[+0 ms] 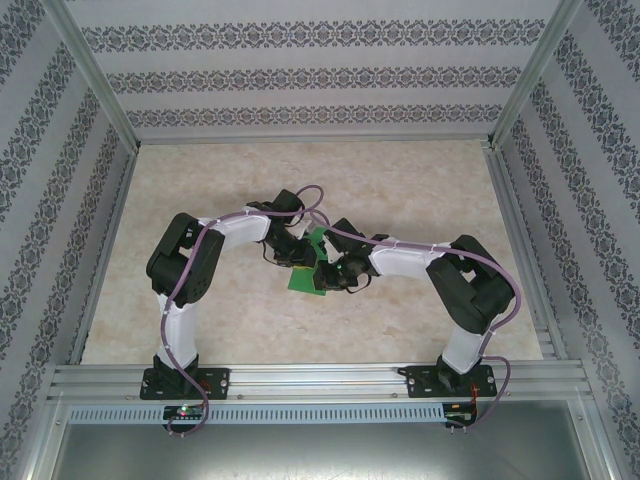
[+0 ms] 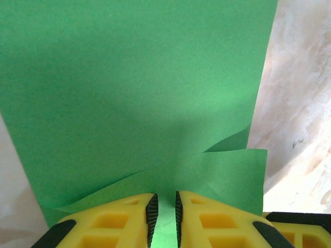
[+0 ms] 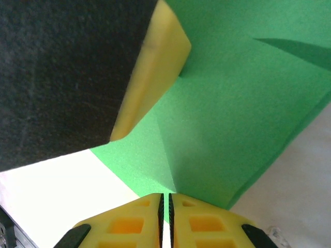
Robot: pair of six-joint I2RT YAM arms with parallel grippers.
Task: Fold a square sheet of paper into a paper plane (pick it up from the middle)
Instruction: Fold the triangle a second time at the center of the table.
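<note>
**Both grippers clamped on the green sheet, mid-table, fold in hand**

Finding 1, location. You have the square sheet of paper (image 1: 303, 276) held between the two arms at the middle of the marble-patterned tabletop (image 1: 300, 180). A flap is raised at the grippers; whether any corner of the sheet touches the table cannot be told.

Finding 2, left gripper (image 2: 164, 206). Its yellow fingers are closed on the paper, with a strip of green pinched in the narrow slot between the black pads. Just above the fingertips a loose flap (image 2: 227, 173) bows outward in front of the main sheet, so more than one layer is present at this grip.

Finding 3, right gripper (image 3: 166, 204). Its fingers are drawn almost together and nip the sheet at its near edge. A crease (image 3: 166, 155) runs up from the grip point. One yellow finger (image 3: 155, 72) of the left gripper is on the paper close by, so the two grips sit near each other.

Assessment. In my judgement, the close pairing is deliberate: one gripper anchors the sheet while the other holds the portion to be turned along the crease. The sheet is nowhere near a dart shape, so you are early in the folding.

Risk. The paper is thin and both holds are near an edge. Pull the grips apart and you may tear it or skew the crease; relax one and the flap is likely to spring open.
</note>
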